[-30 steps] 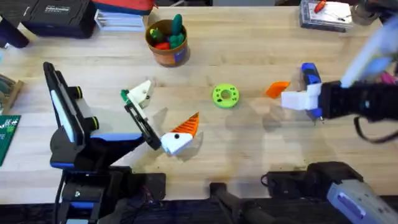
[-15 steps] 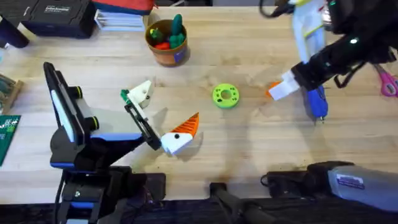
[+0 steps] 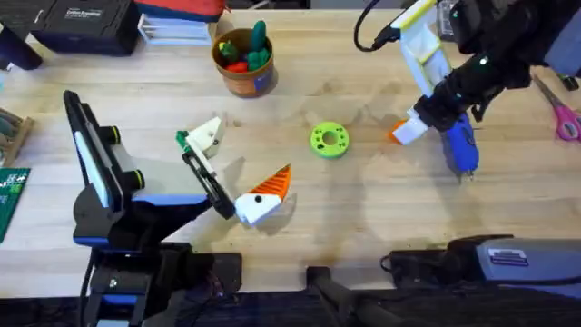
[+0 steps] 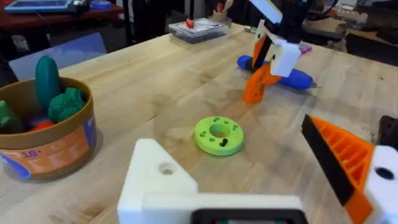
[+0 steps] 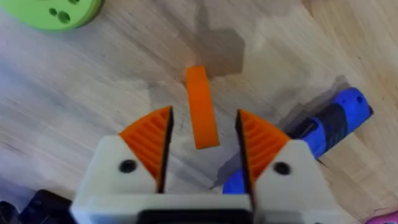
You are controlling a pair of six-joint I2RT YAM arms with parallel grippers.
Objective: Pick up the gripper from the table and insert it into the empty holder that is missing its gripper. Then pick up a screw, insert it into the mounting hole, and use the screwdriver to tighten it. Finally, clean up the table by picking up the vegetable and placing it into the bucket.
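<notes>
A small orange wedge lies on the table right of centre. My right gripper (image 3: 410, 129) hovers over it, open. In the right wrist view the wedge (image 5: 200, 106) sits between the orange pads (image 5: 149, 146) without touching either. My left gripper (image 3: 234, 168) stands open at centre left. One of its fingers is the plain white holder (image 3: 204, 134), the other carries an orange tip (image 3: 268, 189). The blue screwdriver (image 3: 460, 145) lies just right of the wedge. At the back stands the bucket (image 3: 243, 73), with toy vegetables (image 3: 257, 45) in it.
A green disc (image 3: 329, 140) lies mid-table between the two grippers. Pink-handled scissors (image 3: 563, 116) lie at the far right. Black cases and boxes (image 3: 82, 23) line the back left edge, and a clear box (image 3: 472, 20) sits at the back right.
My right arm has swung from the right side round to the back. Its gripper has shifted slightly left over the orange wedge. The left arm has not moved.
</notes>
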